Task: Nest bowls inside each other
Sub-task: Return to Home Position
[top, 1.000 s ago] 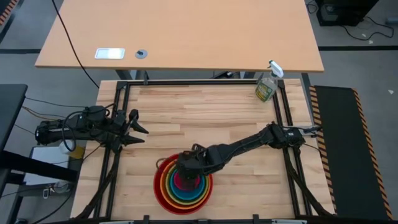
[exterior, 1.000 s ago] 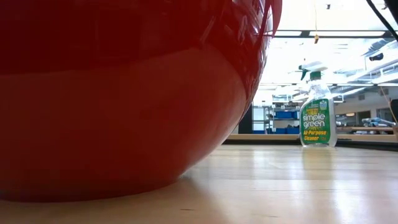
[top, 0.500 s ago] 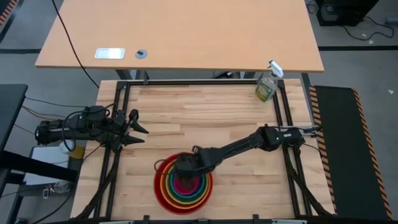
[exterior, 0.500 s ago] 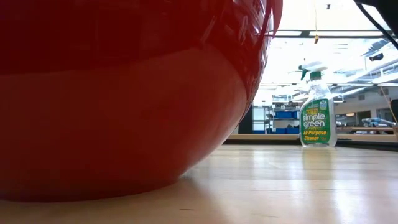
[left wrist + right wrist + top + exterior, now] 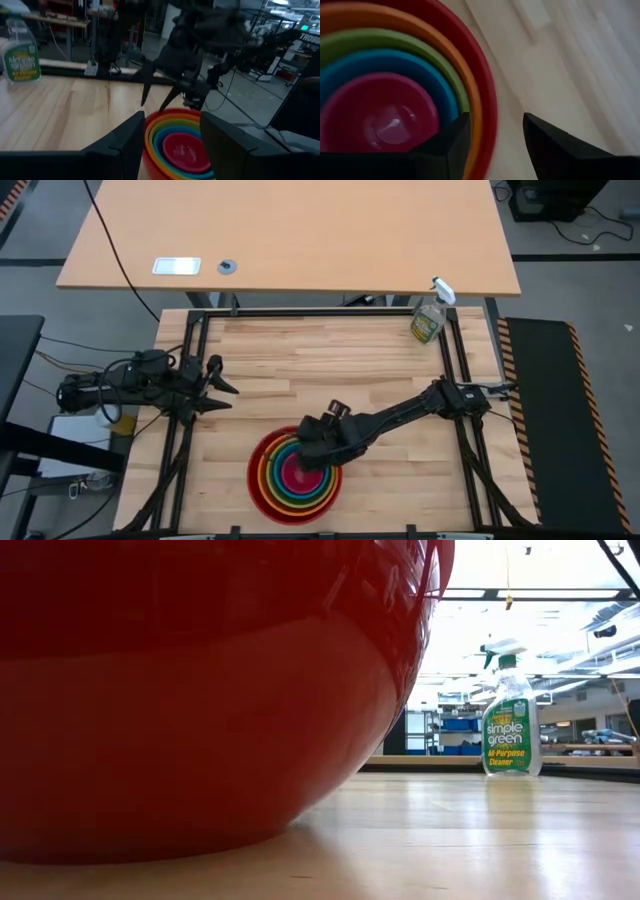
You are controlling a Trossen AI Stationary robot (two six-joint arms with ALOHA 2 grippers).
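Five bowls sit nested near the table's front edge: red [image 5: 256, 480] outermost, then orange [image 5: 472, 95], lime green [image 5: 425, 47], blue [image 5: 442, 97] and magenta-pink [image 5: 380, 115] innermost. The red bowl [image 5: 200, 720] rests on its base on the wooden table. My right gripper [image 5: 308, 452] hovers open over the stack's far right rim, slanting down, with nothing between its fingers [image 5: 455, 142]. My left gripper [image 5: 230, 397] waits open at the table's left edge, level and pointing at the stack [image 5: 180, 145].
A spray bottle [image 5: 428, 320] stands at the table's far right corner, also visible in the low view [image 5: 510, 730]. Black frame rails [image 5: 190, 360] run along the table's edges. Bare wood lies across the table's middle and far side.
My right gripper has drawn back from above the middle of the nested bowls toward the table's right and far side and has tipped flatter. It stays open. The bowls have not moved.
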